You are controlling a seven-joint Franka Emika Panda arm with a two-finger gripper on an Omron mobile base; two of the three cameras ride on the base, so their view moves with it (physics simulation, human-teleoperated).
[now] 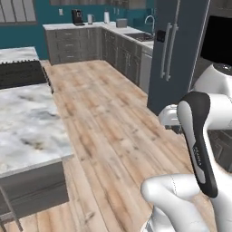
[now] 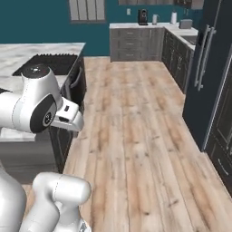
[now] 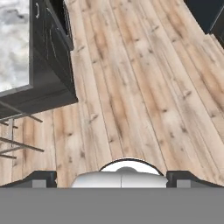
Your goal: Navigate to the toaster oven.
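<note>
Gripper (image 3: pixel 113 180): the two dark tips stand wide apart at the bottom of the hand view with nothing between them. The hand looks down at the floor (image 3: pixel 144 87).
Stool (image 3: pixel 13 131): thin metal legs, just beside the near end of the island, on the robot's left.
Island (image 1: pixel 27 131): marble top, with a black cooktop (image 1: pixel 22 74) set further along it. It borders the left side of the aisle.
Wall oven (image 1: pixel 217 41): large black glass in grey cabinetry, close on the right. This is not the goal.
Fridge (image 1: pixel 176 54): tall and dark, just beyond the wall oven, and it borders the right side of the aisle.
Far counter (image 1: pixel 59 26): it carries a coffee machine (image 1: pixel 77 17), and a sink (image 1: pixel 140 35) lies round the corner.
Toaster oven (image 1: pixel 121 22): most likely the small grey box on the far counter near the corner, between the coffee machine and the sink, well apart from the robot. It is too small to show its glass front, so the naming is a judgement.
Progress: the whole aisle seems to lie ahead; the drive looks hardly begun.
Risk: a drift to the left could catch the stool legs or the island corner, and a drift to the right could brush the fridge. The base could also stop at the wall oven, because its black glass looks similar.
Views: the left base view gives the wall oven and the sink. The right base view gives the dark front of the island. The hand view gives the stool legs from above.
</note>
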